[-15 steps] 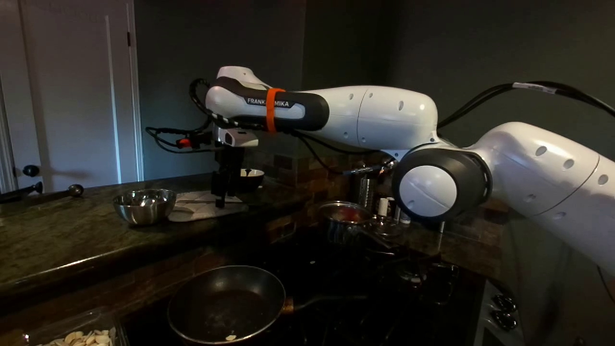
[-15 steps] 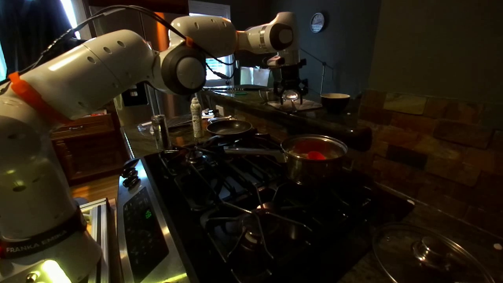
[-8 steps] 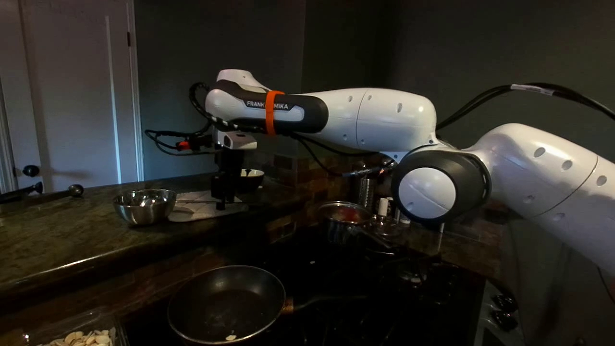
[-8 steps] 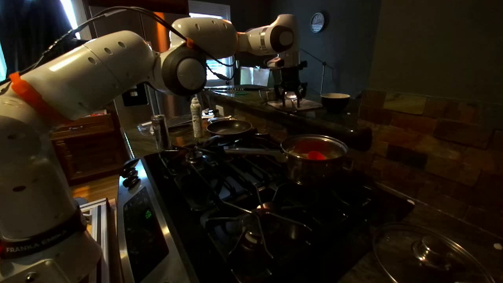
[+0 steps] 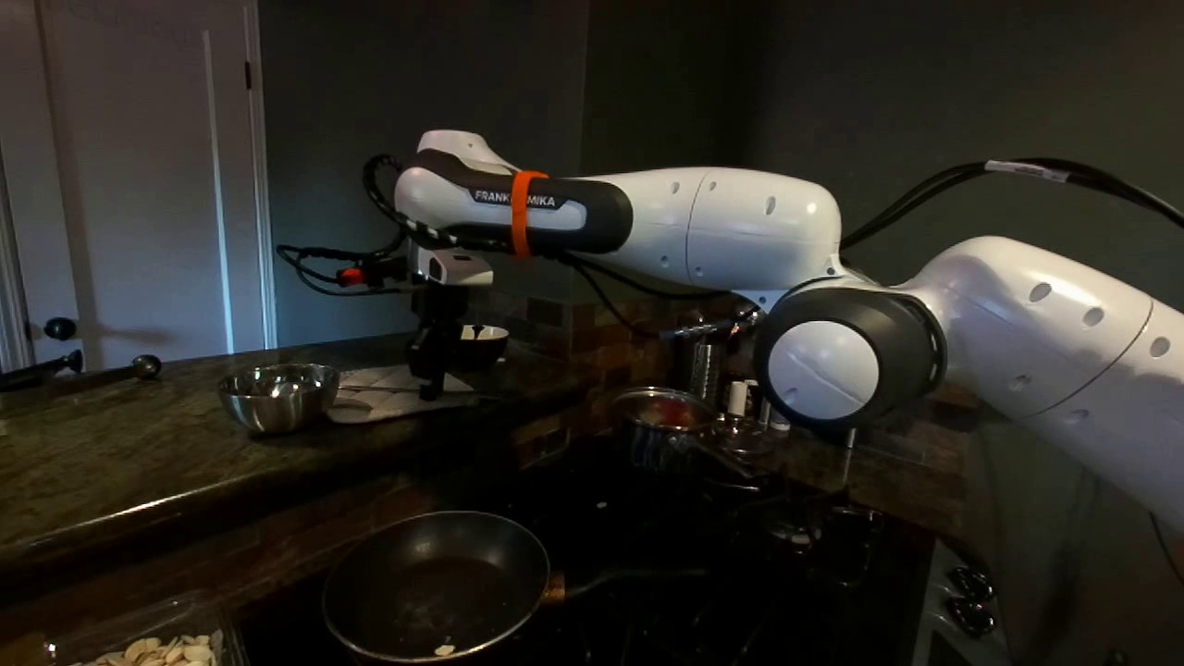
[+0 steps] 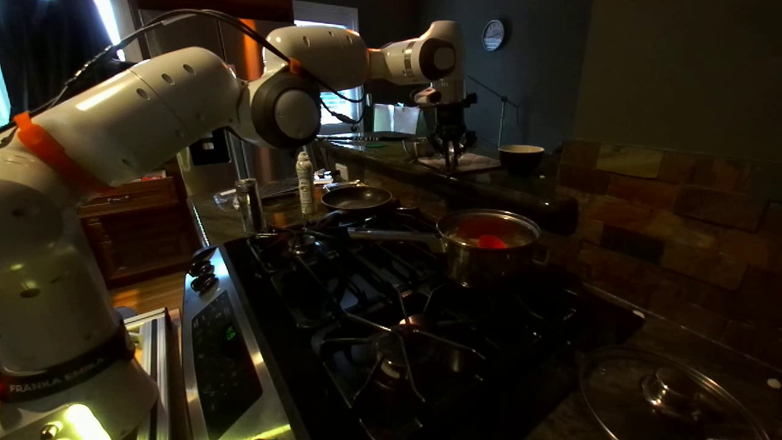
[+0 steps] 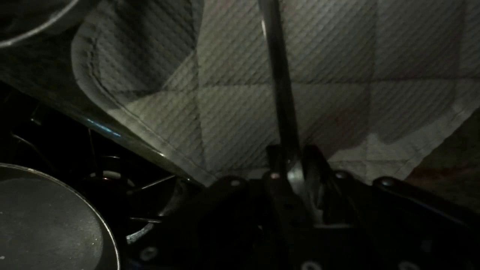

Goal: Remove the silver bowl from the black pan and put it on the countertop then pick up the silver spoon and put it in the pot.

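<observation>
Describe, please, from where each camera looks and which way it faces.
An exterior view: near the pan, looking over it toward the counter and door; arm and gripper show.
An exterior view: near the lid, looking across the stove toward the counter; base, arm and gripper show.
Wrist view: mounted by the gripper, looking down at spoon and mat; fingers show.
Both exterior views share pan, pot and counter.
</observation>
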Motion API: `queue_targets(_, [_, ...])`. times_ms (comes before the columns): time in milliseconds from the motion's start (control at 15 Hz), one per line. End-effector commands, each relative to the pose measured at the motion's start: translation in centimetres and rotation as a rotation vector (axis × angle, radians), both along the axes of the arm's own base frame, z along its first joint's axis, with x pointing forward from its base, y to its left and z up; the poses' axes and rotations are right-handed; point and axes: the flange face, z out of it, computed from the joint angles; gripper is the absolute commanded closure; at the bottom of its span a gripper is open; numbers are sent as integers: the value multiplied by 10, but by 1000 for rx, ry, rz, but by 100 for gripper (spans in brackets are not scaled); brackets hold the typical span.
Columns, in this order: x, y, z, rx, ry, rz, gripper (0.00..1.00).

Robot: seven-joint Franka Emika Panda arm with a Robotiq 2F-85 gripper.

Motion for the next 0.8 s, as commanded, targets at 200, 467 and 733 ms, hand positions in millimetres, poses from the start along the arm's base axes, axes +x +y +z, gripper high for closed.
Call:
queue_targets(200, [0,1,1,20,-2,-24,96])
queue_targets(467, [-4,2,19,32,-14,-30,96])
queue_targets(733, [-10,1,54,58,-56,-44,96])
